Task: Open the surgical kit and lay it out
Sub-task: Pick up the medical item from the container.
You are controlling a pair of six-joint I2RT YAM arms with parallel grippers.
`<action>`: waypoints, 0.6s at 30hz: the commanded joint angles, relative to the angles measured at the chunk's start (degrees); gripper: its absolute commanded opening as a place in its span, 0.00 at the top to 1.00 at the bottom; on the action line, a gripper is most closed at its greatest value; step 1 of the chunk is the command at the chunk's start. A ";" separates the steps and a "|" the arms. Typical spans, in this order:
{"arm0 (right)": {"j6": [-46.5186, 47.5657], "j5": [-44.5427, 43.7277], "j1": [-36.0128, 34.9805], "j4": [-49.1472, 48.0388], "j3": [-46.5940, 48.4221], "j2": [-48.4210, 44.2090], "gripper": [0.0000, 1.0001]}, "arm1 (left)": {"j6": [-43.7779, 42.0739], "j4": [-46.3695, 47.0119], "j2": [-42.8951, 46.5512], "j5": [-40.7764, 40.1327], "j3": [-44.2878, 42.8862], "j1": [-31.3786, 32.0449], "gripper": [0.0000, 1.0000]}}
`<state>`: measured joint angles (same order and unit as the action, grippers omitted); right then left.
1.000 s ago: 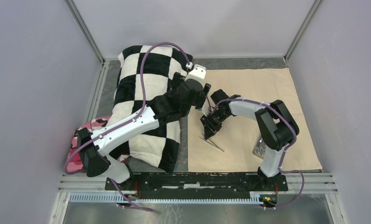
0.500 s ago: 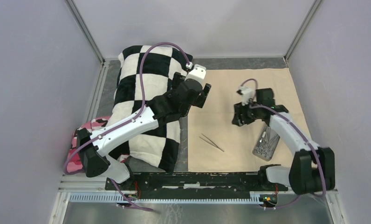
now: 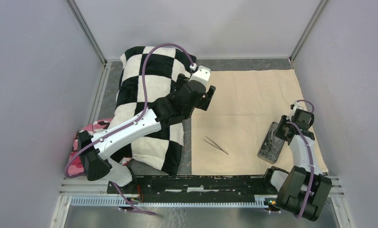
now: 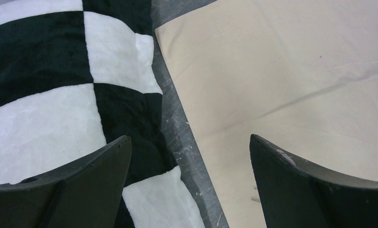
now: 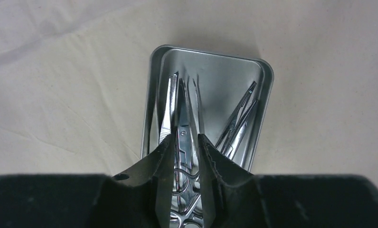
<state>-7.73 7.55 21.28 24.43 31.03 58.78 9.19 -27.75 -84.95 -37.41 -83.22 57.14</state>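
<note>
The beige cloth wrap (image 3: 244,95) lies spread flat, and thin steel tweezers (image 3: 216,145) rest on it near its left edge. At its right side stands the grey metal tray (image 3: 268,151), which holds several steel instruments. My right gripper (image 3: 281,132) hangs over the tray's far end. In the right wrist view its jaws (image 5: 185,137) stand a narrow gap apart astride a scissor-handled forceps (image 5: 184,156) that lies in the tray (image 5: 268,71); no contact shows. My left gripper (image 3: 209,98) is wide open and empty over the cloth's left edge (image 4: 296,71).
A black-and-white checkered pillow (image 3: 146,76) lies left of the cloth under the left arm. A pink camouflage cloth (image 3: 89,130) pokes out at the near left. Grey walls close in the left, back and right sides.
My right arm has swung from the tweezers near the left edge of the cloth over to the tray at the right. Its jaws widened, then narrowed. The left arm has not moved.
</note>
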 commanded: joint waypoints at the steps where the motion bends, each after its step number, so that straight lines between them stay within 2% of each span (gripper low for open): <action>1: -3.18 5.46 3.12 -7.35 -1.94 2.50 0.71 | 2.04 2.03 1.80 0.02 -1.32 0.42 0.00; 11: -4.24 9.25 3.44 -13.48 -3.11 5.97 0.69 | 1.63 2.08 1.10 0.22 -1.41 0.42 0.00; 18: -5.21 10.24 3.33 -16.91 -4.38 8.78 0.73 | 1.58 2.14 1.08 0.49 -1.24 0.42 0.00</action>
<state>-11.75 16.62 24.49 11.79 27.46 66.65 9.17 -27.70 -84.95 -37.12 -83.22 57.32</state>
